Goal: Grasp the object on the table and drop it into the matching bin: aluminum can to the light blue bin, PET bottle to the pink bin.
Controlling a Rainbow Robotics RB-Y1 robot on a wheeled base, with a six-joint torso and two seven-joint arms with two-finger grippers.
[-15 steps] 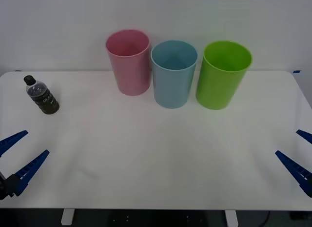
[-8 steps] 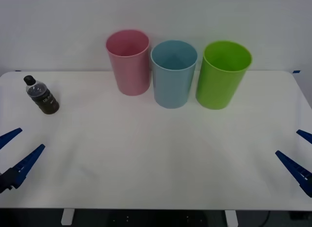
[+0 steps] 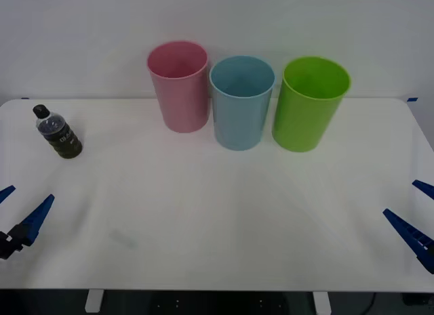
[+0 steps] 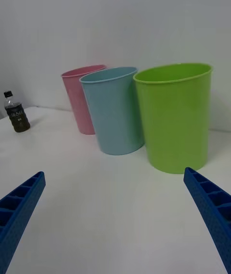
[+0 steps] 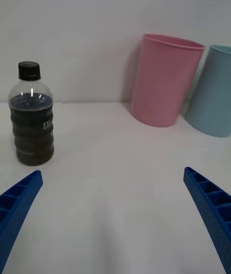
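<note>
1. Far left on the table (image 3: 203,213): bottle (image 3: 60,133) upright, well apart from the pink bin (image 3: 179,86).
2. Left gripper (image 3: 15,217) low at near-left edge, fingers spread wide, empty; right gripper (image 3: 415,220) parked near-right, also wide.
3. Advice: approach level, straddle the bottle's ribbed body below the cap, close gently to avoid tipping.

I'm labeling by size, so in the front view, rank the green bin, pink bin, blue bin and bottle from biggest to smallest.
1. Green bin, slightly the largest-looking.
2. Blue bin and pink bin: too alike to rank, and the pink one stands farther back.
3. Bottle, by far the smallest.
</note>
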